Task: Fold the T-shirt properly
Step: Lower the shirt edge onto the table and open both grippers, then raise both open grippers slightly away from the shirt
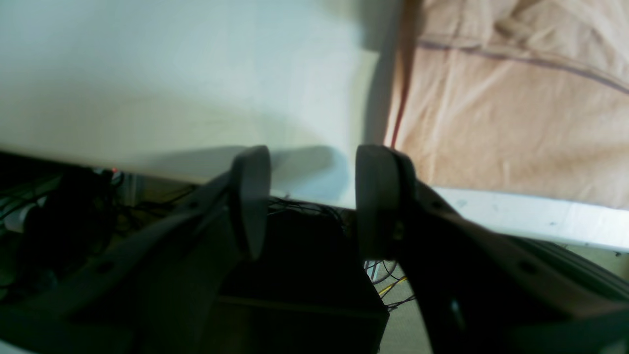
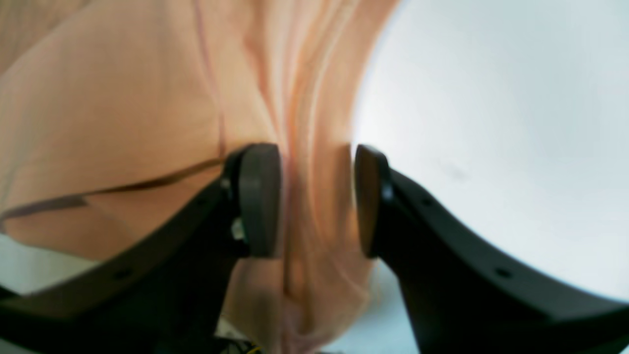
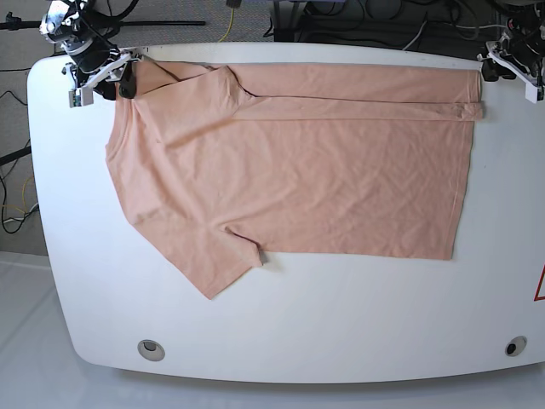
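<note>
The T-shirt (image 3: 298, 170) lies flat on the white table (image 3: 281, 332), salmon-pink, its far long edge folded over into a narrow band along the table's far side. One short sleeve (image 3: 209, 256) points toward the near side; the rest is spread smooth with light creases. The right gripper (image 2: 317, 199) sits at one far corner of the table, at the garment's shoulder end. Its two dark fingers (image 2: 258, 196) stand apart, and a bunched ridge of pink cloth runs up through the gap between them; the cloth looks loose there, and I cannot tell whether either pad touches it. To one side of that pincer the fabric spreads out with a dark seam line crossing it; to the other side is bare white tabletop. The left gripper (image 1: 312, 196) hangs at the opposite far corner, by the hem end. Its fingers (image 1: 253, 196) are also spread, with nothing between them, only the table edge and dark clutter of cables (image 1: 393, 287) below. The shirt's folded edge lies just beside this pincer's outer finger, apart from it, with a stitched hem line visible across the cloth further off. Both arms (image 3: 85, 51) sit at the table's far rim, one at each end of the folded band.
</note>
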Controlling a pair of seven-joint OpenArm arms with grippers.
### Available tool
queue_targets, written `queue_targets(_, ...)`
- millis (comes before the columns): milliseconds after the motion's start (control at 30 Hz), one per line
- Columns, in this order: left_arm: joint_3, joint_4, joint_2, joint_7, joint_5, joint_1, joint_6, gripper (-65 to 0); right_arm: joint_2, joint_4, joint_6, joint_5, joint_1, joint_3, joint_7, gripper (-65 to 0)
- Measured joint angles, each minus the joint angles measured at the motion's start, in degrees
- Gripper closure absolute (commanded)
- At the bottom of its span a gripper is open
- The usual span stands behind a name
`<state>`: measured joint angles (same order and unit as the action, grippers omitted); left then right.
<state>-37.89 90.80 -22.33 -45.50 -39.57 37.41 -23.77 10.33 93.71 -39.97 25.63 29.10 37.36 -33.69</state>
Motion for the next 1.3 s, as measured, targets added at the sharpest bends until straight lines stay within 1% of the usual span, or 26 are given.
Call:
queue_targets(33, 0.0, 0.2, 0.0, 0.0, 0.0, 0.0, 0.0, -26.8, 0.0, 0.3, 0.4, -0.2, 0.0, 0.3, -0.1, -25.7)
queue_targets(367, 0.1, 0.4, 0.1, -0.3, 0.0, -0.2, 0.0, -25.4, 0.0, 2.5, 0.3, 0.0, 0.3, 2.2, -0.7, -25.8)
queue_targets(667, -0.2, 0.7, -0.2, -1.2, -0.3, -3.6, -0.3, -25.3, -0.3, 1.6, 0.3, 0.0, 0.3, 3.3, -1.9, -25.5)
queue_targets(967, 0.5, 2.1, -0.4, -1.2, 0.1, -3.3, -0.5, -25.1, -0.1, 3.1, 0.3, 0.1, 0.1, 5.1, -2.8, -25.6)
queue_targets(1033, 0.6, 2.9, -0.4, -1.2, 0.1, -3.5, -0.5, -25.1, 0.0, 3.5, 0.3, 0.2, 0.2, 5.3, -3.0, -26.1)
queue_targets(1133, 0.6, 3.6, -0.9, -1.2, 0.1, -4.2, -0.5, -25.8, 0.1, 3.9, 0.3, 0.7, 0.0, 5.3, -3.0, -29.0)
queue_targets(1233, 0.5, 3.7, -2.0, -1.2, -0.1, -6.0, -0.7, -26.0, 0.3, 3.9, 0.6, 1.8, -0.5, 3.9, -3.0, -31.9)
queue_targets(1300, 0.5, 3.9, -2.7, -0.7, -0.1, -6.9, -0.7, -25.9, 0.0, 4.0, 0.1, 2.2, -1.0, 3.5, -3.9, -33.1)
